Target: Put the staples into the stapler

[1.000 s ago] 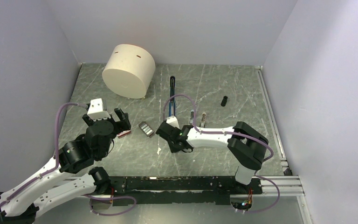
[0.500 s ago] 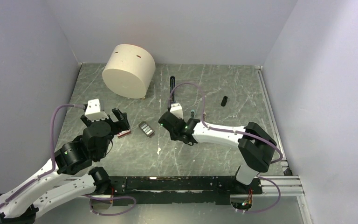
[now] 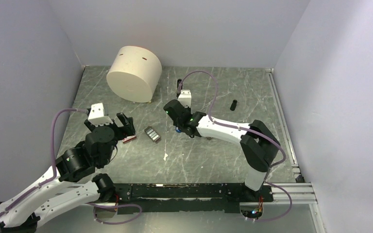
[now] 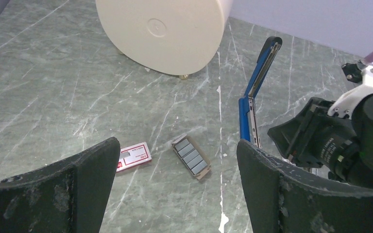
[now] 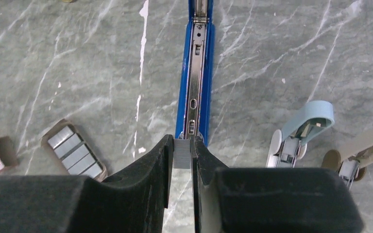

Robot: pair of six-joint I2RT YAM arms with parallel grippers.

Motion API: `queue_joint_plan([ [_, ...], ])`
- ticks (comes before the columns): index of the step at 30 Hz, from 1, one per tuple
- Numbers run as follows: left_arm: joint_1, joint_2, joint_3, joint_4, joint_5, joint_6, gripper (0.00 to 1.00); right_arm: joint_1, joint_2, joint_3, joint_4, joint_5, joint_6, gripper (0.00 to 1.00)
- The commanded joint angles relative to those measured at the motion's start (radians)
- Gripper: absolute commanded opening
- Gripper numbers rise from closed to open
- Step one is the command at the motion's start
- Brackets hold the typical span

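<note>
Right gripper (image 5: 181, 150) pinching staples (image 5: 181, 159) between its tips, stapler (image 5: 196, 77) lying open just ahead, far end being cut off, left gripper (image 4: 177, 145) hanging spread wide, empty.

1. I'm looking at a grey-green marbled table (image 3: 223, 160).
2. Far left: a big cream drum (image 3: 134, 73).
3. Middle: a blue stapler (image 5: 196, 73) lying opened out; to its left, a tray of staples (image 4: 191, 157), then a red-and-white box (image 4: 134, 155).
4. Right of the stapler: a pale-blue piece (image 5: 301, 131) and a beige piece (image 5: 359, 148) side by side; well beyond them, a small black cylinder (image 3: 233, 105).
</note>
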Motion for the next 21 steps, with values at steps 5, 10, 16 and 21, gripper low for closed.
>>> queue_joint_plan([
  [5, -0.003, -0.004, -0.001, 0.039, 0.012, 0.008, 0.95, -0.046, 0.096, 0.070, 0.077, 0.059, -0.008, 0.21],
  [10, -0.003, 0.000, -0.003, 0.038, 0.000, 0.008, 0.95, -0.077, 0.157, 0.097, 0.101, 0.036, -0.019, 0.22],
  [16, -0.002, 0.018, 0.000, 0.037, 0.002, 0.013, 0.95, -0.089, 0.194, 0.102, 0.137, 0.013, -0.027, 0.21],
  [21, -0.003, 0.027, 0.004, 0.027, -0.007, 0.011, 0.95, -0.096, 0.212, 0.104, 0.142, 0.004, -0.033, 0.21],
])
